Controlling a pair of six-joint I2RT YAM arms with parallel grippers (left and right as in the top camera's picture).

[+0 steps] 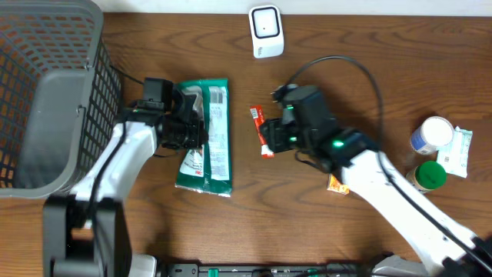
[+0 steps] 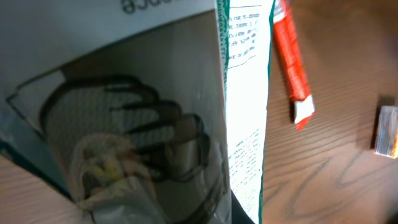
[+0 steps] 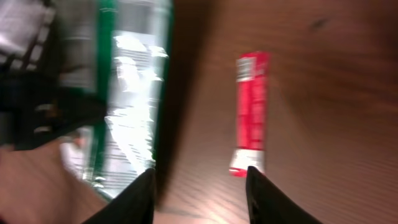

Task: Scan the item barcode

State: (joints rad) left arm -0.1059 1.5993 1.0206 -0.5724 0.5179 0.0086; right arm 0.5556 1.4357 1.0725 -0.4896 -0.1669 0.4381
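Note:
A green-and-white plastic package (image 1: 217,146) with gloves showing through its clear window lies left of centre. My left gripper (image 1: 190,131) is shut on its middle, and the package (image 2: 124,93) fills the left wrist view. A thin red stick packet (image 1: 257,115) lies just right of it. My right gripper (image 1: 270,135) hovers over that red packet (image 3: 252,112), open, with bare wood between its fingers (image 3: 200,171). The white scanner (image 1: 266,31) stands at the table's far edge.
A grey mesh basket (image 1: 46,92) fills the left end. At the right lie a white bottle (image 1: 430,135), a green-lidded jar (image 1: 430,175) and a small sachet (image 1: 461,150). A small orange packet (image 1: 337,183) lies under my right arm.

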